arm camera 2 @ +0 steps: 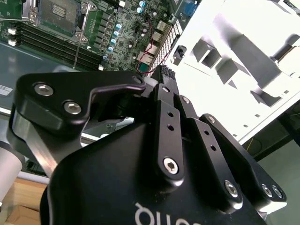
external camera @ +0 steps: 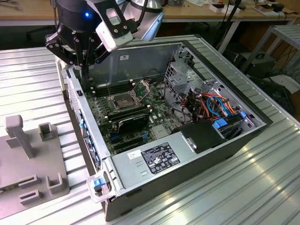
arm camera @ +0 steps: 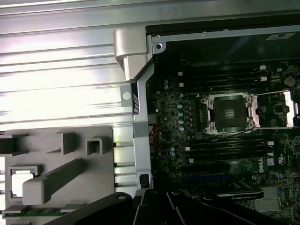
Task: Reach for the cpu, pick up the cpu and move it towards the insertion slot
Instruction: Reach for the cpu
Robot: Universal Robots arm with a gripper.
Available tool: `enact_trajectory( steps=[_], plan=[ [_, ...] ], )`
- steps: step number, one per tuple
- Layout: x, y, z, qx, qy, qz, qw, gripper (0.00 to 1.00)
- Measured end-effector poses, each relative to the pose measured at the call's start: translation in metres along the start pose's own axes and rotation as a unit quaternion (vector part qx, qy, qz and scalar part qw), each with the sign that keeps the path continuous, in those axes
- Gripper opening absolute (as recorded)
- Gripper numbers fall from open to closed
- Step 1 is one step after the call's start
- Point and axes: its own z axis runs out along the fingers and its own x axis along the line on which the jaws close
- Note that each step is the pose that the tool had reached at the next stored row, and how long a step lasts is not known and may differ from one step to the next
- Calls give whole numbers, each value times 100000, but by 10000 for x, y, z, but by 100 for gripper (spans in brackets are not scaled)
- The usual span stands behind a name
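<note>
My gripper point(external camera: 86, 74) hangs over the rear corner of the open computer case point(external camera: 262, 123), at the exterior view's left. Its black fingers point(arm camera 2: 165, 101) meet at the tips, shut, with nothing visible between them. The insertion slot point(external camera: 121, 101) is a silver-framed square socket with a dark centre on the green motherboard, to the exterior view's right of and below the gripper; its retention plate point(external camera: 142, 87) stands hinged open. The socket also shows in both wrist views point(arm camera: 229, 112) point(arm camera 2: 61, 9). A pale square piece that looks like the cpu point(arm camera: 21, 183) lies in a pocket of the grey fixture point(arm camera: 56, 140), beside the case.
The grey fixture block point(external camera: 28, 159) with posts and pockets sits on the ribbed metal table at the exterior view's left. Inside the case are black memory slots point(external camera: 127, 112), a power supply point(external camera: 154, 159), a drive cage point(external camera: 185, 75) and coloured cables point(external camera: 211, 105). The case wall point(arm camera: 140, 136) separates fixture and motherboard.
</note>
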Motion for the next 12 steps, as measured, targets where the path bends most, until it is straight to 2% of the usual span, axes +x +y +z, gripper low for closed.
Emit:
enact_trajectory(
  steps=[12],
  plan=[
    [67,-6,14,-1,44,5,100000,11]
  ],
)
